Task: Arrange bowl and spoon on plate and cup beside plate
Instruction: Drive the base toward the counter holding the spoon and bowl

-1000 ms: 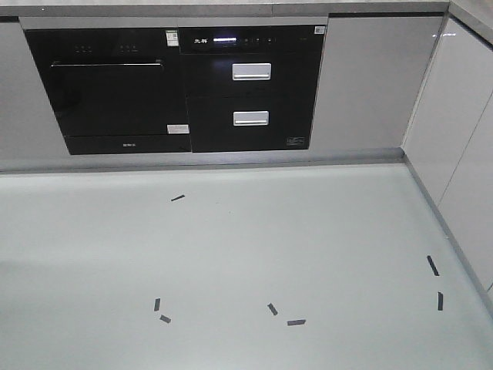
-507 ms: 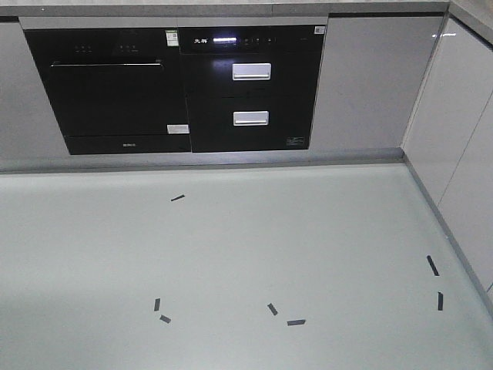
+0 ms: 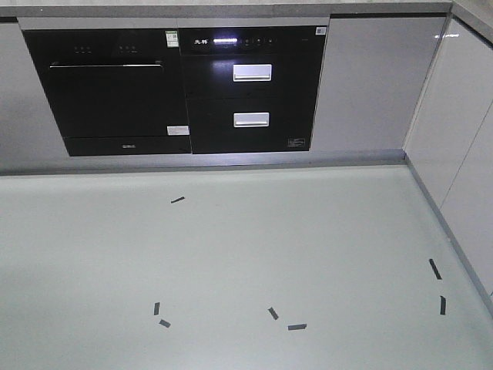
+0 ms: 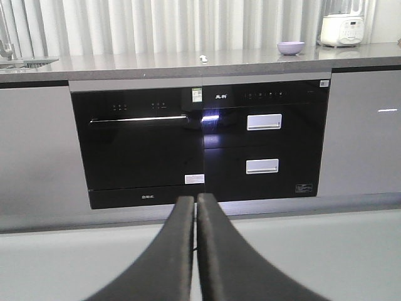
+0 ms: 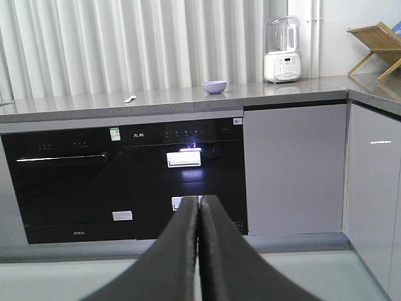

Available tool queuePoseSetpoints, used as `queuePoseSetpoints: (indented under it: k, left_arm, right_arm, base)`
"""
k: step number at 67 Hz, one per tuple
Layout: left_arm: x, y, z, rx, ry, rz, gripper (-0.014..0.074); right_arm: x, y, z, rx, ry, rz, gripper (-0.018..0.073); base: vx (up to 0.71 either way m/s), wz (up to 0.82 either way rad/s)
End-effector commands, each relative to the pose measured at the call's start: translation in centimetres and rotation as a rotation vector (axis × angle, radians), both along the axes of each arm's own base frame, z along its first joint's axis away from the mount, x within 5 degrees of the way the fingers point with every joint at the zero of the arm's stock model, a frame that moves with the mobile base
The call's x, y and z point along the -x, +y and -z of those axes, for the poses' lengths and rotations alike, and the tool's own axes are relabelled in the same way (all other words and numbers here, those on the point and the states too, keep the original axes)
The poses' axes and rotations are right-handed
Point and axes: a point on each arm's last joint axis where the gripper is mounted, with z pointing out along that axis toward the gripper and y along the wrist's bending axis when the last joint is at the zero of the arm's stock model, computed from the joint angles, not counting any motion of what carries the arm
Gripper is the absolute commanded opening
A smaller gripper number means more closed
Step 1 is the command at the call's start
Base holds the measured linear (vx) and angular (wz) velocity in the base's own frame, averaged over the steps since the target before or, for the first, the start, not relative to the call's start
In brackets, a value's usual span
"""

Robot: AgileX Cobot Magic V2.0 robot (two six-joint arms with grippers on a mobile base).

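The lavender bowl [image 4: 291, 47] [image 5: 214, 86] stands on the grey countertop [image 4: 156, 63] far ahead, above the black appliances. A small pale spoon [image 4: 202, 58] [image 5: 130, 98] lies on the same countertop, to the left of the bowl. The plate and the cup are out of view. My left gripper [image 4: 196, 199] is shut with nothing in it, held low in front of the oven. My right gripper [image 5: 200, 200] is likewise shut and empty. Both are far from the countertop. The front view shows neither gripper nor any of these objects.
A black built-in oven [image 3: 115, 89] and drawer unit [image 3: 251, 89] fill the cabinet front. On the countertop stand a white appliance [image 5: 282, 50] and a wooden rack [image 5: 376, 41]. A sink [image 4: 25, 61] is at the left. White cabinets [image 3: 462, 139] line the right. Tape marks [image 3: 296, 327] dot the floor.
The front view has shifted slightly: the floor tape marks and the right cabinet edge sit a few pixels lower and further right than before.
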Motion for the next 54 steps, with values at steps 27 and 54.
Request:
queuePoseSetpoints:
  k: [27,54]
  left_arm:
    - [0.20,-0.03,-1.40,0.013,-0.108,0.003,-0.0006]
    - [0.20,-0.03,-1.40,0.013,-0.108,0.003,-0.0006]
  right_arm:
    - [0.10,0.01,-0.42,0.009,-0.073,0.001,-0.0010]
    - [0.10,0.01,-0.42,0.009,-0.073,0.001,-0.0010]
  base:
    - [0.15,-0.04]
    - [0.16,-0.04]
